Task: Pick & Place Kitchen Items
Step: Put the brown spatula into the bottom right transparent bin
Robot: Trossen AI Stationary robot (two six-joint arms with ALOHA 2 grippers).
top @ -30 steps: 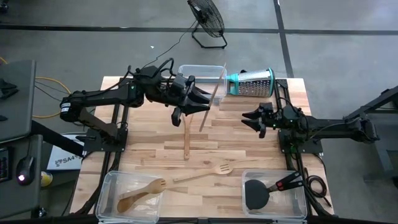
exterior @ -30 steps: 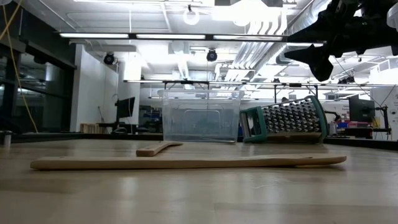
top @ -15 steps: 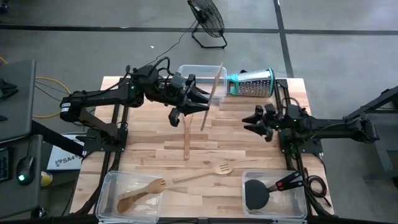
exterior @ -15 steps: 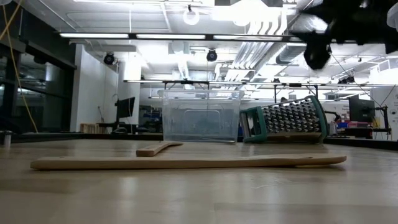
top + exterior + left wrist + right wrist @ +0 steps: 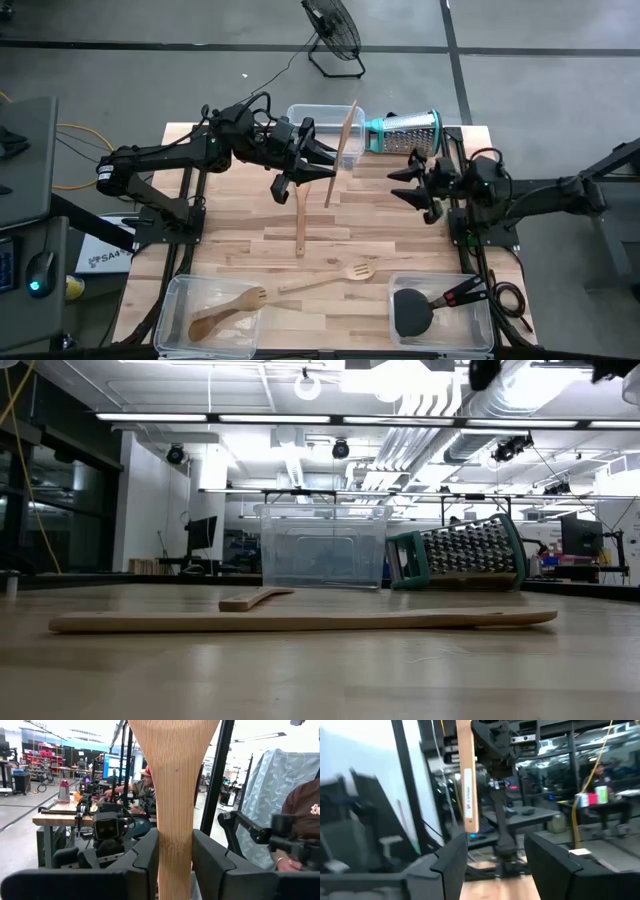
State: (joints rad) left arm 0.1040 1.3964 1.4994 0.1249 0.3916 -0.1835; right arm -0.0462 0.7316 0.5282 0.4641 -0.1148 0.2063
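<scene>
The left tool (image 5: 318,167) is closed on a pale wooden spatula (image 5: 340,150), held in the air above the far middle of the desk (image 5: 230,230), just near of the clear bin (image 5: 325,118). The right tool (image 5: 408,185) hangs open and empty at the right, turned toward the spatula. The risk, probably, is at a handover: if the right fingers close off-centre, the thin handle could twist and fall. The spatula's long axis runs roughly up and down, with the broad blade at the top.
</scene>
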